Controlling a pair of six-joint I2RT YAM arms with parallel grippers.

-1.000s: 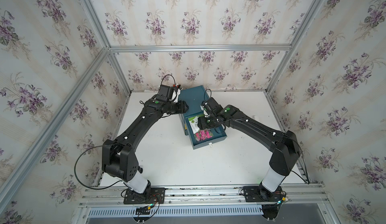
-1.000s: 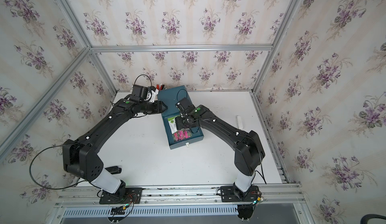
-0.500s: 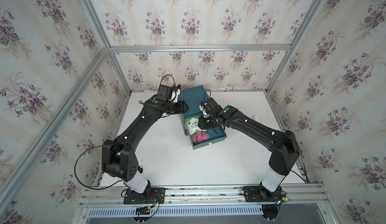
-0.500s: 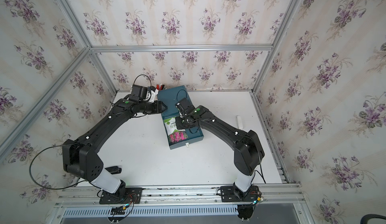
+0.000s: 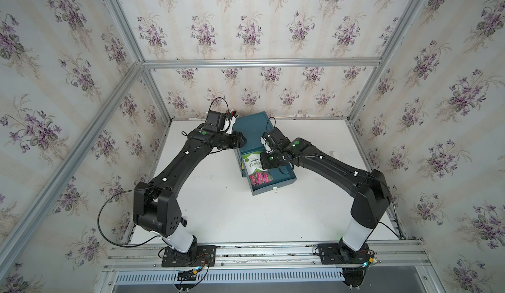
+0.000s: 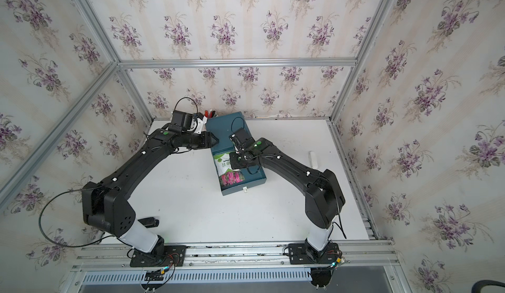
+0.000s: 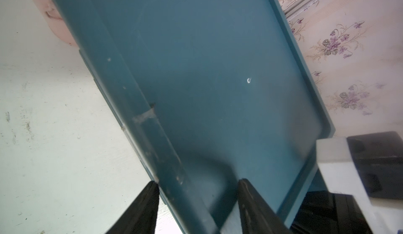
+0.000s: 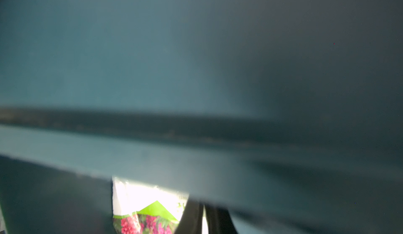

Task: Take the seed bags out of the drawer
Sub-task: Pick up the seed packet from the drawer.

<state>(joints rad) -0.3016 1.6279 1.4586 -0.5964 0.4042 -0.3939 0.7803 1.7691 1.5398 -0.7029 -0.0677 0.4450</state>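
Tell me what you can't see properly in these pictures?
- Other seed bags: both top views show one seed bag; the right arm covers part of the drawer.
- Bag lettering: too small in top views; blurred and cut off in the right wrist view.
- The right gripper: its wrist hides it from above; the picture edge crops its fingers.
- The pink thing, left wrist view: mostly behind the teal cabinet.

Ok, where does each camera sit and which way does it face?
Top views: high above the front rail, looking down; left arm, right arm, table, cabinet, drawer and seed bag show.
Left wrist: on the left arm, facing the cabinet top; left gripper clamps its rim.
Right wrist: on the right arm, facing the cabinet; right gripper pinches the seed bag.
Shared: all views show the cabinet.
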